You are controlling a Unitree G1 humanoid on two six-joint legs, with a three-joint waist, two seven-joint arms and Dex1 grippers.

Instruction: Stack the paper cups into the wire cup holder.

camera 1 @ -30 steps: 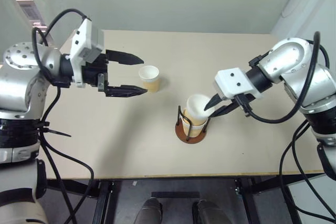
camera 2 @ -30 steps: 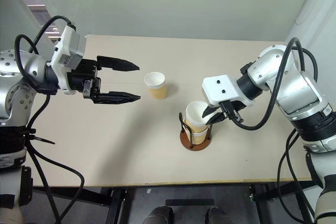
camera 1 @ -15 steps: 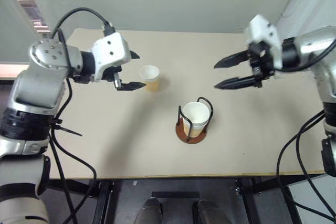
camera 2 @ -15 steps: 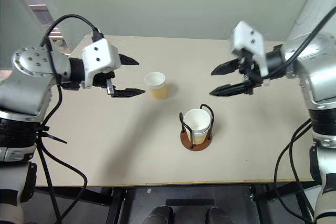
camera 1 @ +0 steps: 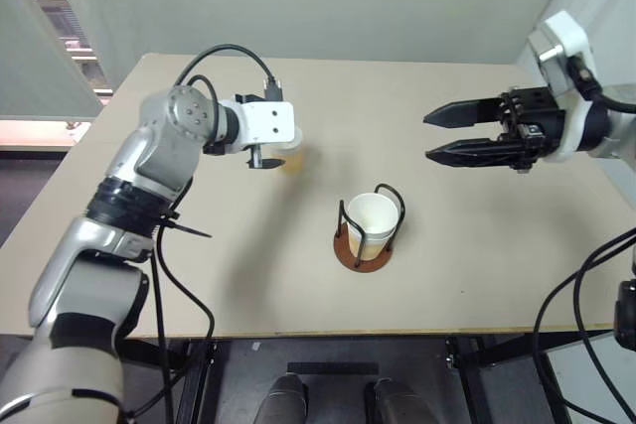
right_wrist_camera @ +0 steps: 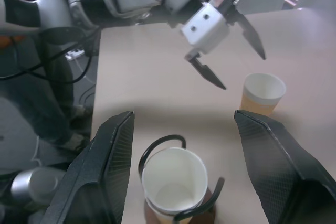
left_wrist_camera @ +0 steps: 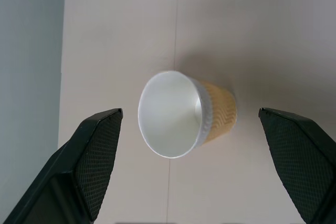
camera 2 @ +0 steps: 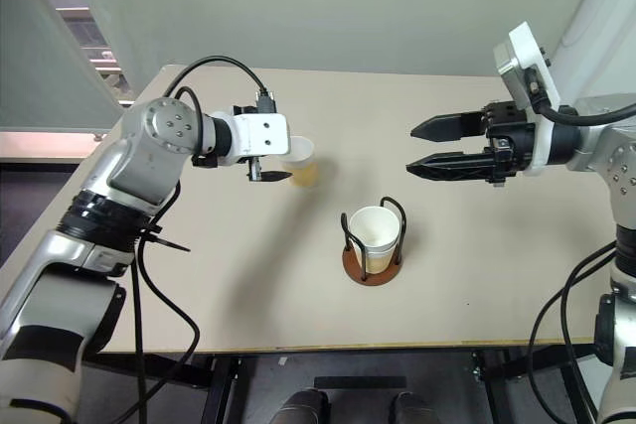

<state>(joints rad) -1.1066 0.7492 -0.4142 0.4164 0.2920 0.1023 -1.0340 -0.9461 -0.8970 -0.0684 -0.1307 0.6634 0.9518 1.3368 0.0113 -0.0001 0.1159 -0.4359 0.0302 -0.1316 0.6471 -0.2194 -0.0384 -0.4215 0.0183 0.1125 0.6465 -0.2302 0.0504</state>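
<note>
Now loose cup (left_wrist_camera: 181, 114) sits between open left hand (left_wrist_camera: 197, 177) fingers.

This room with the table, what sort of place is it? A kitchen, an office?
Probably a lab or test room, not a kitchen. A plain beige table stands before bare walls, holding just a loose paper cup and a wire cup holder with a cup in it.

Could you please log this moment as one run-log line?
left gripper: open, flanking loose paper cup on table | right gripper: open, empty, above table | wire cup holder: holds cup stack
</note>
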